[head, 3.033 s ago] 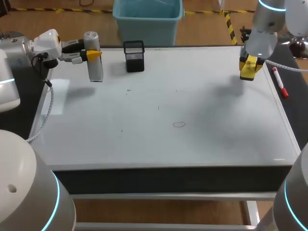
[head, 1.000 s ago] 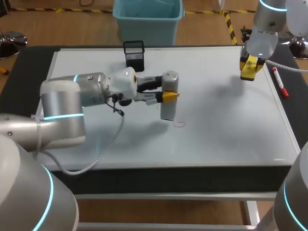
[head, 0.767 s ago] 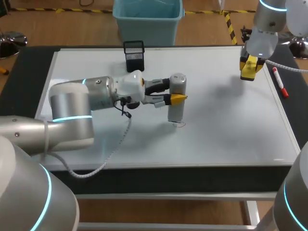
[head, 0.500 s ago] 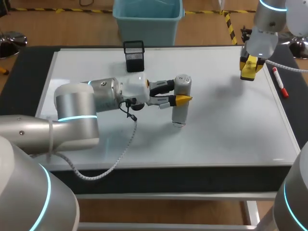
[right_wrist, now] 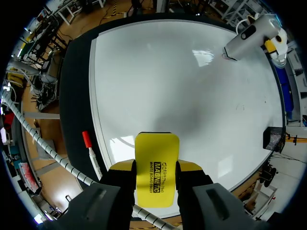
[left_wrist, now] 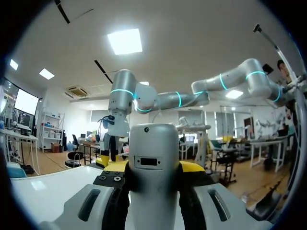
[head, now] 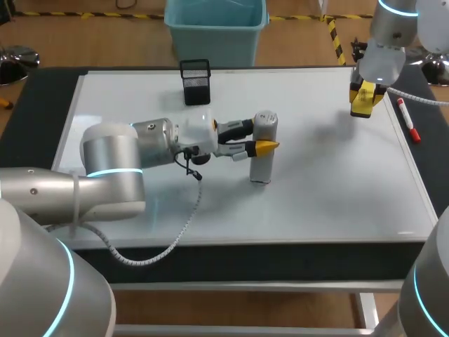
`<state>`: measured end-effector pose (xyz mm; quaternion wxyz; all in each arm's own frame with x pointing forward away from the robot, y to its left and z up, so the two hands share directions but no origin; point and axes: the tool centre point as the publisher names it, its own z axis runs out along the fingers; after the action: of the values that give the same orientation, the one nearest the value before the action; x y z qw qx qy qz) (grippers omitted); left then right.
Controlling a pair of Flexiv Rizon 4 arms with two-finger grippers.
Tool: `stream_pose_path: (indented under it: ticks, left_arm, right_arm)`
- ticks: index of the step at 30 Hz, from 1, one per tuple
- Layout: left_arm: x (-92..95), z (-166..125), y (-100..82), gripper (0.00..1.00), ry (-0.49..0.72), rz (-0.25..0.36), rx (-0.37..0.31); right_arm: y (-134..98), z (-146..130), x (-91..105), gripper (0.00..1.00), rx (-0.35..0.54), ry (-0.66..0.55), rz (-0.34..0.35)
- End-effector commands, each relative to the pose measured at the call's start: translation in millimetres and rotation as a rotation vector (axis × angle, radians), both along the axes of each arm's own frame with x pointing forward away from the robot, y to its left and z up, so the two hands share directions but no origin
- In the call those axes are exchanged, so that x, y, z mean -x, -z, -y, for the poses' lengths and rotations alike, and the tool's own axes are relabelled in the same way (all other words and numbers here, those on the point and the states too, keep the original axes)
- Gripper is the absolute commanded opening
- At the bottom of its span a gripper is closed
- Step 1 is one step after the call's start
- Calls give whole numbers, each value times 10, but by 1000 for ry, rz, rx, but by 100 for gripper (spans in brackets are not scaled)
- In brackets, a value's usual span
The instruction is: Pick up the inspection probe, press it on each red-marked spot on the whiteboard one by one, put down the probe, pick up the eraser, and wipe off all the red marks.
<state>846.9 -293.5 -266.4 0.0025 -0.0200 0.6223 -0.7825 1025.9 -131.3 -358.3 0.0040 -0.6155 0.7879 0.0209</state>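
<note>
- left wrist view has the left gripper (left_wrist: 154,168) pinching the probe (left_wrist: 154,148) from two sides, yellow tips against its grey body. the hold is on the upper half, so i judge a sideways shove at the working end could lever the probe askew in the fingers.
- seen from the head camera, the probe (head: 262,154) stands upright with its foot on the whiteboard (head: 337,189), near the middle. the red mark it should cover is hidden beneath it, so i cannot tell if it is centred. pressing off-spot is the main risk.
- the board is glossy. a hard press combined with any drift would likely make the foot skate and smear the ink.
- a loose cable (head: 188,214) hangs from the left arm and trails low over the board towards the front edge. it could drag across the surface if the arm swings.
- other red marks are too faint for me to make out.
- well apart, over the far right corner, the right gripper (head: 365,98) is clamped on the eraser (right_wrist: 156,167). i judge there is little chance of the arms meeting.
- a marker pen (head: 408,121) lies on the dark border just beside the board's right edge, near that gripper. a descending eraser could knock it.
- a mesh holder (head: 196,81) stands at the far edge, light enough to tip if bumped.
</note>
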Motion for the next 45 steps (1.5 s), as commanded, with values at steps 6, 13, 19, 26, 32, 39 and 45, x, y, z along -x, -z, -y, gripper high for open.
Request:
stream_pose_path:
  ticks: [6,13,19,26,32,39,45]
  left_arm:
    - [-7,28,89,0,17,1,17]
    - [-8,28,113,0,19,1,16]
    - [-10,21,142,0,22,-1,21]
    - [-10,24,146,0,28,-1,20]
    - [-7,31,151,0,31,-2,19]
    - [8,-43,76,0,32,3,16]
    - [-75,-290,-101,0,18,34,-12]
  right_arm:
    - [-10,8,0,0,3,-2,1]
    - [-10,8,0,0,3,-2,1]
    - [-10,8,0,0,3,-2,1]
    - [-10,8,0,0,3,-2,1]
    - [-10,8,0,0,3,-2,1]
    - [-10,8,0,0,3,-2,1]
    - [-10,8,0,0,3,-2,1]
